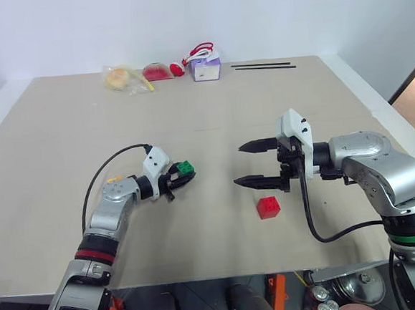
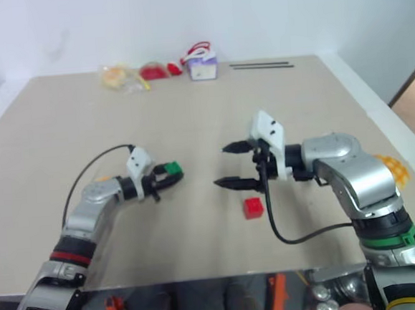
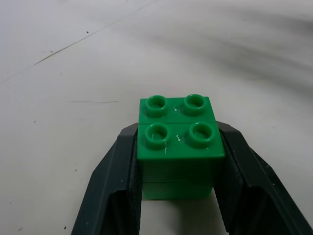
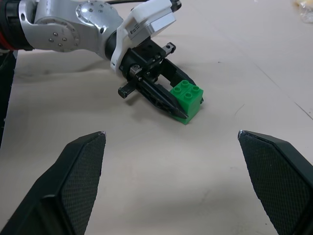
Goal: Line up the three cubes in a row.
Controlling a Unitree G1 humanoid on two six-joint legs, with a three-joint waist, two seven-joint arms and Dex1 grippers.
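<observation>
The green cube (image 3: 178,147), studs up, sits on the beige table (image 1: 204,112) clamped between the two black fingers (image 3: 115,191) of the left gripper (image 1: 180,177), which presses one finger against each side of the block. Seen from the head camera, the block lies left of the table's middle, at the tip of the left arm, and appears to rest on the surface rather than hang above it, though the angle leaves that slightly uncertain.

The red cube (image 1: 268,207) stands alone on the table to the right of the green one, well apart from it and just in front of the right gripper (image 1: 255,164). That gripper hovers above the tabletop with its fingers spread wide and nothing between them, pointing leftward toward the green cube and the left gripper; its wrist camera looks straight across at both.

A patch of yellow-orange (image 1: 114,179) shows just behind the left forearm, near the wrist; it may be the yellow-orange cube, but most of it is hidden by the arm.

Along the far edge of the table lie a clear bag with something yellowish inside (image 1: 119,78), a red item (image 1: 158,71) beside it, a small purple-and-white box with red-and-white handles (image 1: 205,65), and two thin black rods (image 1: 263,66) to the right of the box. In the right eye view, a round yellow crosshatched object (image 2: 394,167) shows beyond the right arm near the table's right edge.
</observation>
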